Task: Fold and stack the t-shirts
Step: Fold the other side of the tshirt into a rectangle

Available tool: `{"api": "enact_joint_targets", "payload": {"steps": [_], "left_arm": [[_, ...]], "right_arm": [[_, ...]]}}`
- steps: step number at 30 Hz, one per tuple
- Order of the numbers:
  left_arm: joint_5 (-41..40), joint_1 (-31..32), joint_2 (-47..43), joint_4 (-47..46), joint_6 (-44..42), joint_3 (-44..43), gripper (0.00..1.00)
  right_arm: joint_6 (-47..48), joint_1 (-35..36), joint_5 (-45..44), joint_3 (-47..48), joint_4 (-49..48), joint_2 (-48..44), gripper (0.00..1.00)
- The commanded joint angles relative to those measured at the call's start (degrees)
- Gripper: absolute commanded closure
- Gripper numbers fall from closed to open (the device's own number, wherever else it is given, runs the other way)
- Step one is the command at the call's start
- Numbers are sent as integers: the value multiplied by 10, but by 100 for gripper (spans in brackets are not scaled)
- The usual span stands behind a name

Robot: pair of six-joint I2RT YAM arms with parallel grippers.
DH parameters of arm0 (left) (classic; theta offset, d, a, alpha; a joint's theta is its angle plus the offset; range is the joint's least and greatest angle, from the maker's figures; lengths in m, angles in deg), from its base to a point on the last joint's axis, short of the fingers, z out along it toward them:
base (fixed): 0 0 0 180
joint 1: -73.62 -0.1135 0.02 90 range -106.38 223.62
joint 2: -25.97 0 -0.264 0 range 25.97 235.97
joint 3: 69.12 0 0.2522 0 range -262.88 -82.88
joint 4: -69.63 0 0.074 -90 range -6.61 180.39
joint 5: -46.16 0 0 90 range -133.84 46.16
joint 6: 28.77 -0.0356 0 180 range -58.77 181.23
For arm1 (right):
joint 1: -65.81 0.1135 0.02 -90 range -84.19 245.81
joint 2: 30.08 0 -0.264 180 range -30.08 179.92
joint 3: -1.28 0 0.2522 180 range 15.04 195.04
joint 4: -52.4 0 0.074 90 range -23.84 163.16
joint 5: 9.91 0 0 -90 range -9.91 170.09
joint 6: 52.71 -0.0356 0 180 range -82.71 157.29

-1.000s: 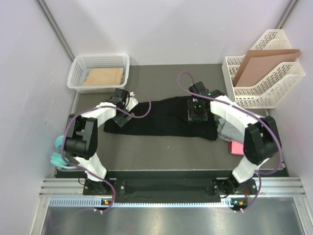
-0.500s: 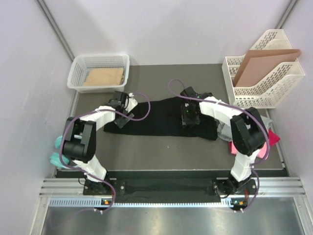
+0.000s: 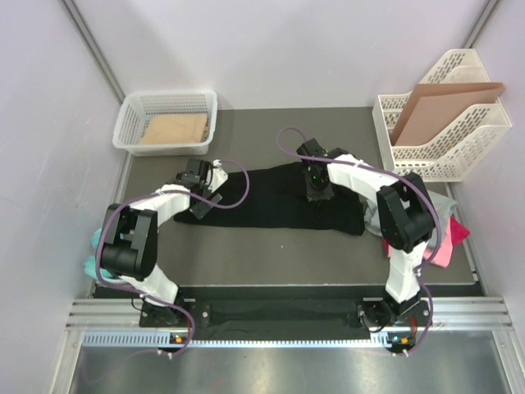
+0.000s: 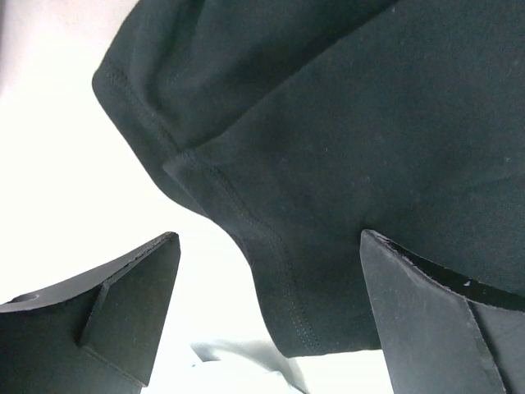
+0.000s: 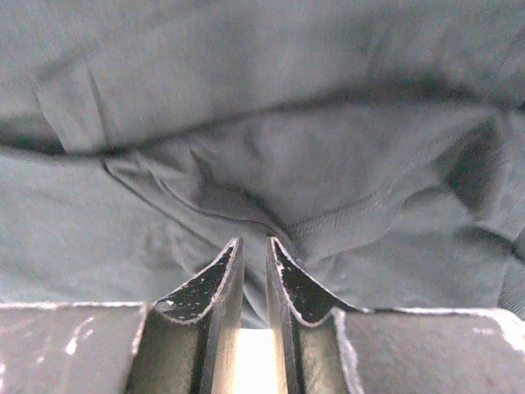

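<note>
As the table point(image 3: 271, 254) bears the spread black t-shirt point(image 3: 271, 205), the grey shirt point(image 3: 372, 217) and pink shirt point(image 3: 445, 246) lie bunched off its right end. The left gripper point(image 4: 269, 238) stands wide astride its left hem, gripping nothing. The right gripper point(image 5: 252, 242), narrowed to a slit, meets a fold midway between its far and near edges; I cannot tell whether cloth is pinched.

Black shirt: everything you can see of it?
The black shirt lies on the table as a long, wrinkled band, doubled over in layers. It looks like soft knit with stitched hems. The open left gripper straddles its left hem corner. The right gripper, nearly closed, meets a hem fold midway between its far and near edges; a pinch cannot be confirmed.
</note>
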Motion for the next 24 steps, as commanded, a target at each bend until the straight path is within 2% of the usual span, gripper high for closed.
{"api": "enact_joint_targets", "payload": {"steps": [1, 12, 13, 14, 17, 18, 21, 24], "left_arm": [[-12, -8, -23, 19, -11, 51, 4], [-15, -17, -75, 11, -20, 110, 3], [-14, -18, -78, 13, -20, 111, 3], [-14, -18, -82, 17, -20, 112, 4], [-10, -18, -94, 23, -21, 107, 3], [-6, -19, -94, 31, -21, 97, 3], [2, -18, -92, 54, -10, 65, 3], [13, -18, -97, 72, -2, 35, 3]], "right_arm": [[16, -10, -32, 60, 12, 27, 83], [42, -38, -45, 269, 75, 151, 86], [43, -38, -46, 286, 85, 159, 84], [45, -38, -48, 307, 107, 162, 74], [47, -33, -51, 265, 99, 118, 45], [49, -31, -56, 247, 94, 78, 41], [56, -22, -68, 158, 70, -4, 39], [62, -6, -71, 80, 47, -60, 43]]}}
